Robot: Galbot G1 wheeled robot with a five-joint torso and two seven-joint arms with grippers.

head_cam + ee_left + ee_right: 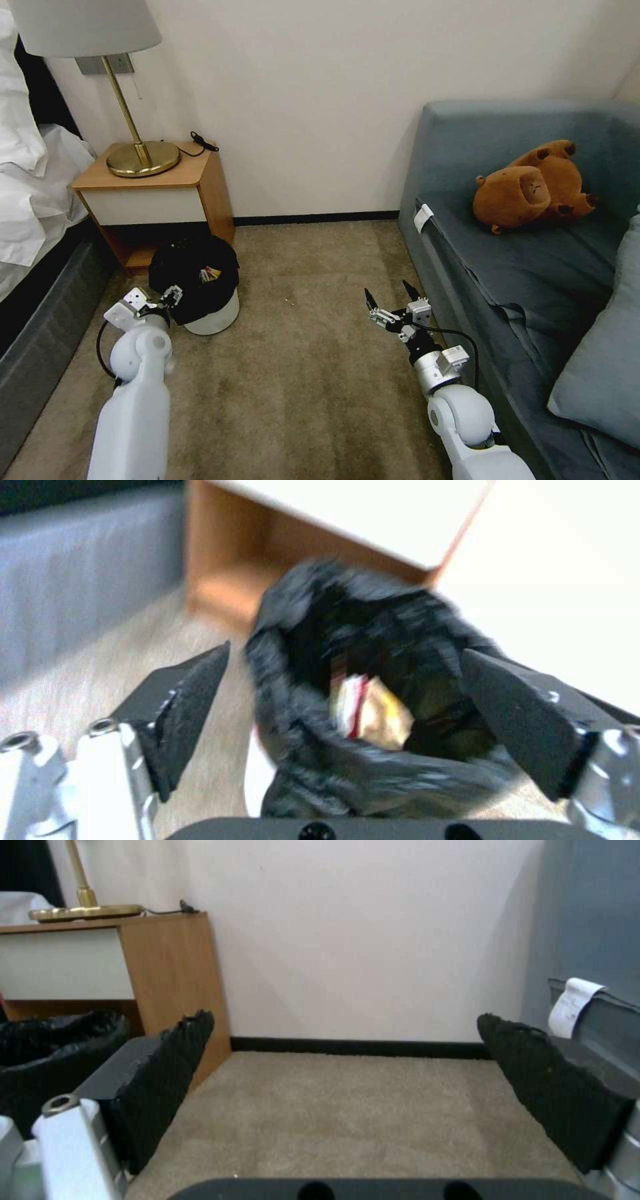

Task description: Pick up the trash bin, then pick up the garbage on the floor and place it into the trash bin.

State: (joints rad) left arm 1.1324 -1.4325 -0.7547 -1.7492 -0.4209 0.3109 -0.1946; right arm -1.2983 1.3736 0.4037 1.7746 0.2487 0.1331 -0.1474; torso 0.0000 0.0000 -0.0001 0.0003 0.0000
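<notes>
Trash bin (212, 319) upright on carpet, mouth up, beside left pincer (168, 297).

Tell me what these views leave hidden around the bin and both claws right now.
- Trash bin: the black bag hangs over its wall in the head view; the left wrist view is blurred.
- Garbage in the bin: a red, white and yellow wrapper shows; anything beneath is hidden.
- Left claw: open at the bin's rim; contact cannot be told.
- Right claw: open over bare carpet.
</notes>
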